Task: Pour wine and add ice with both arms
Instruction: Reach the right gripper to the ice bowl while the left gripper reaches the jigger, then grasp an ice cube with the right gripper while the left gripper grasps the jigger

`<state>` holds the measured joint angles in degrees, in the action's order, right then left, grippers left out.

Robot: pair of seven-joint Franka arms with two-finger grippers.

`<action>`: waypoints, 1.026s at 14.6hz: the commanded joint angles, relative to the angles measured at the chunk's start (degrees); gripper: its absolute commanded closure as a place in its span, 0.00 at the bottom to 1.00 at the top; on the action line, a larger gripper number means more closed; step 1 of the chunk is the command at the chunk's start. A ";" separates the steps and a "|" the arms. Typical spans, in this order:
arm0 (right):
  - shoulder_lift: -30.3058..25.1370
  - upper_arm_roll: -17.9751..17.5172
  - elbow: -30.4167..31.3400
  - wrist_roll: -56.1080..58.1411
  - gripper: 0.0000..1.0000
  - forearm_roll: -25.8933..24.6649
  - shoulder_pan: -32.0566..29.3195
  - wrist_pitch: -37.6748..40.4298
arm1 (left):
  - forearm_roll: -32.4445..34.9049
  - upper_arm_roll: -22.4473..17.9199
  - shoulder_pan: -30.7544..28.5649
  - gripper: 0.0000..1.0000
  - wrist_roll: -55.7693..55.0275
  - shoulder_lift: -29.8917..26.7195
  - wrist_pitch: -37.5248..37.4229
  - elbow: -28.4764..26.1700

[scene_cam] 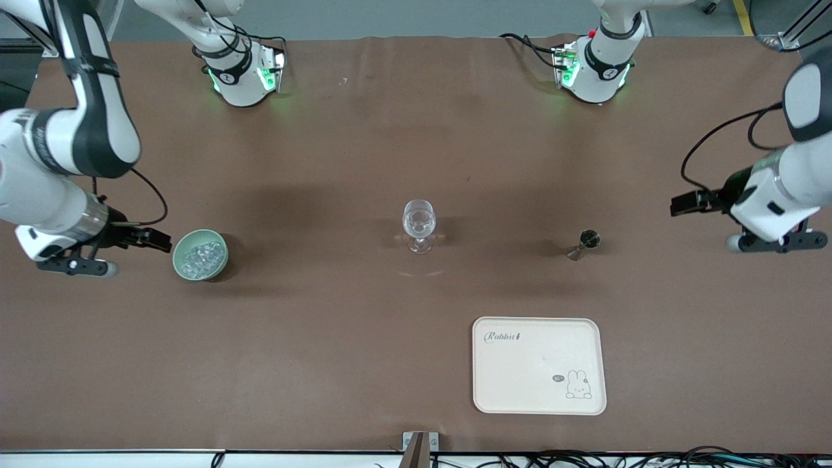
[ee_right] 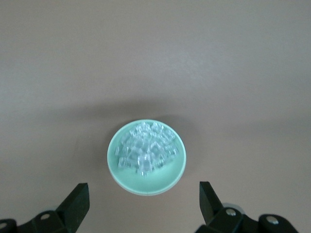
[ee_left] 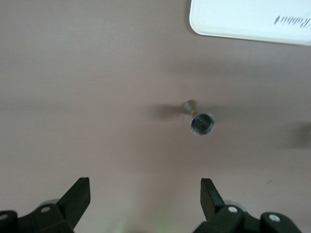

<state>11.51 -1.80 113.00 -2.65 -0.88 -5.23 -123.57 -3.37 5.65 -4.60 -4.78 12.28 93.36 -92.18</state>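
The wine glass (scene_cam: 418, 225) stands upright mid-table (scene_cam: 364, 130). Toward the right arm's end from it, the ice (scene_cam: 201, 255) is heaped in a pale green bowl (scene_cam: 182, 265); the right end effector (scene_cam: 153, 240) hovers beside that bowl, fingers spread, empty. Toward the left arm's end from the glass stands a metal jigger (scene_cam: 584, 244), with the left end effector (scene_cam: 681, 203) released above the table near it. A white rabbit tray (scene_cam: 539, 365) lies nearer the camera than the glass.

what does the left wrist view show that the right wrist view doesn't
Only the left wrist view shows the metal jigger and a corner of the white tray, with the left gripper open. Only the right wrist view shows the green bowl heaped with ice, with the right gripper open. Both show the bare brown table.
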 commanded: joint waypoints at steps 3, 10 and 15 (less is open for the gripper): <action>2.02 -0.05 10.99 1.07 0.00 -0.27 0.31 -15.26 | -5.94 0.24 -4.98 0.00 -0.05 8.45 3.84 1.92; 5.27 0.04 13.91 1.59 0.18 -1.67 0.75 -18.81 | -21.21 0.15 -9.03 0.00 -7.85 20.66 7.01 1.83; 7.20 -0.05 13.91 1.86 0.40 -1.67 0.66 -18.72 | -27.30 0.15 -9.03 0.00 -25.43 26.39 8.68 1.48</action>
<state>18.52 -1.77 125.97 -1.32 -2.20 -4.45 -141.73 -29.12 5.69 -13.57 -24.32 37.95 101.91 -91.58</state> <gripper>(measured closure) 0.322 0.000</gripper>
